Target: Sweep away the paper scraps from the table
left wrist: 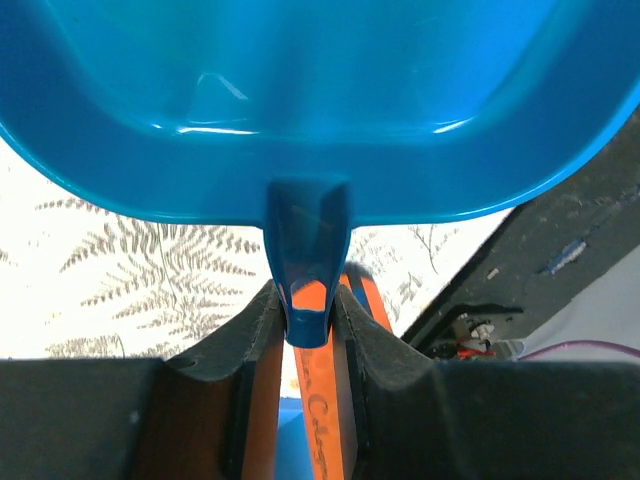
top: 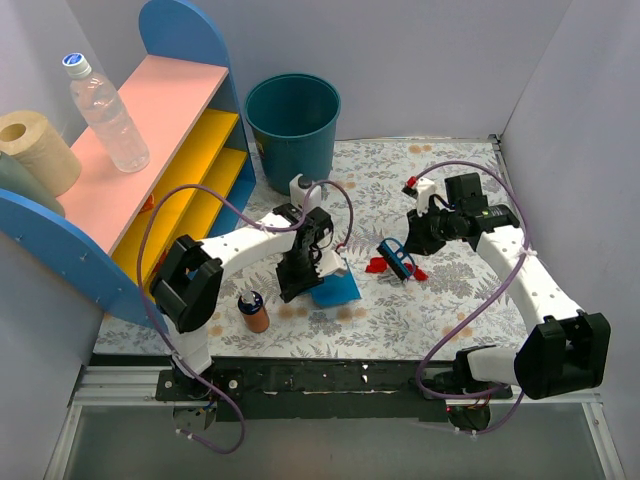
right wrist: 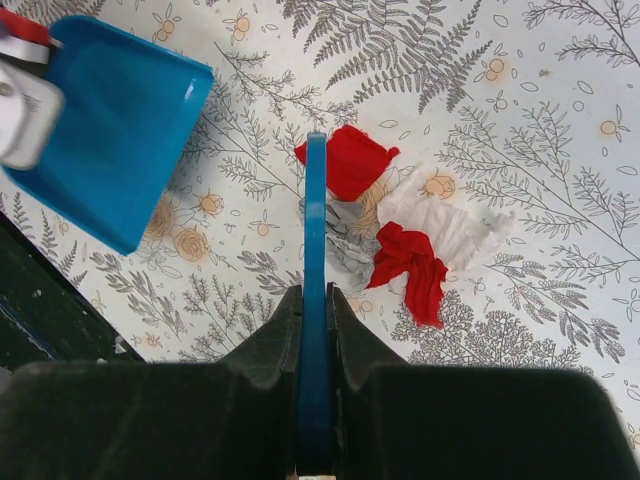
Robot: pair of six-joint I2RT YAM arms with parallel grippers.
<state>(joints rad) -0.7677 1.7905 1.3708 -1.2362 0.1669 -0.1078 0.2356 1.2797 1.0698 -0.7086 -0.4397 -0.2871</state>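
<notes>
My left gripper (top: 300, 268) is shut on the handle of the blue dustpan (top: 336, 288), which rests on the leaf-printed table (top: 450, 170). In the left wrist view the handle (left wrist: 308, 250) sits pinched between my fingers (left wrist: 250, 350). My right gripper (top: 418, 240) is shut on the blue hand brush (top: 397, 258); its handle (right wrist: 316, 230) shows edge-on in the right wrist view. Paper scraps lie at the brush: red wads (top: 378, 265), and in the right wrist view a red wad (right wrist: 348, 160), a white one (right wrist: 445, 225), a second red one (right wrist: 412, 272) and a grey one (right wrist: 352, 255). The dustpan (right wrist: 110, 120) lies left of them.
A teal bin (top: 292, 115) stands at the back. The pink-and-yellow shelf unit (top: 190, 190) fills the left side, with a water bottle (top: 105, 110) and a paper roll (top: 35, 150) on top. A small orange bottle (top: 255, 311) stands near the front edge.
</notes>
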